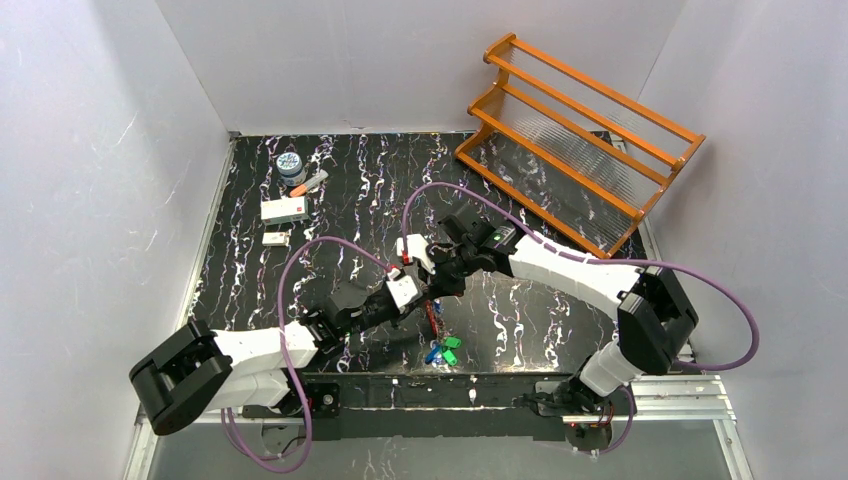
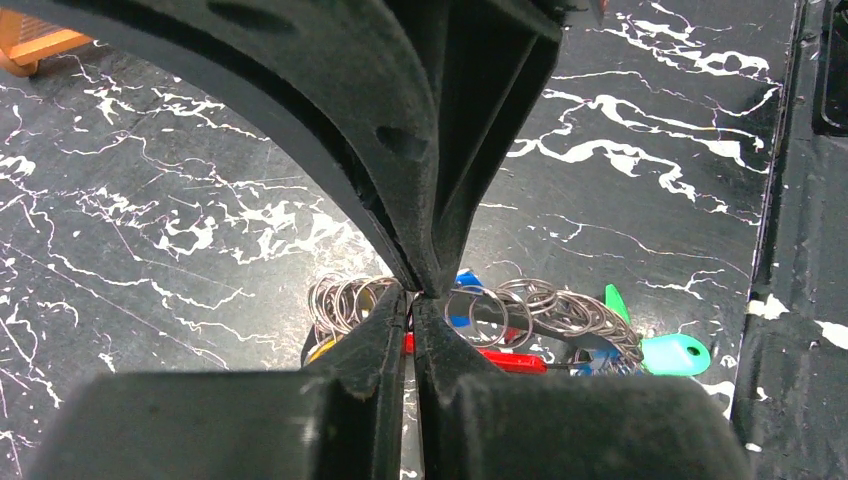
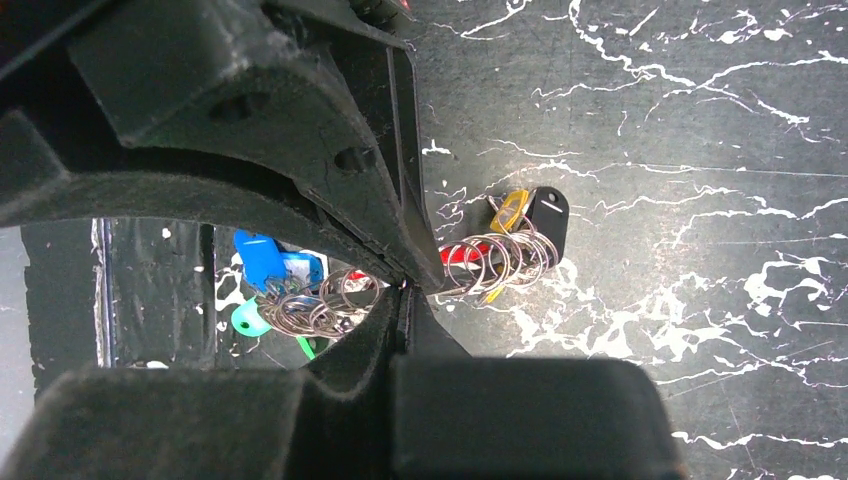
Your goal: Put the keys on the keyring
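Note:
The keyring (image 1: 434, 318) hangs between both grippers just above the black marbled table, strung with several small silver rings (image 2: 560, 310) and red, blue and green tags (image 1: 445, 350). My left gripper (image 1: 424, 298) and right gripper (image 1: 436, 286) meet tip to tip, both shut on the ring. In the left wrist view my gripper (image 2: 412, 300) pinches it, with the right fingers (image 2: 400, 150) above. In the right wrist view my gripper (image 3: 403, 293) is shut, with rings (image 3: 500, 258) on both sides. A black-headed key (image 3: 545, 210) and a blue-headed one (image 3: 262, 262) hang on it.
An orange wooden rack (image 1: 580, 140) stands at the back right. A small jar (image 1: 290, 165), an orange-tipped pen (image 1: 312, 182), a white box (image 1: 284, 209) and a small white piece (image 1: 275, 239) lie at the back left. The table's near edge (image 1: 500, 378) is just in front of the tags.

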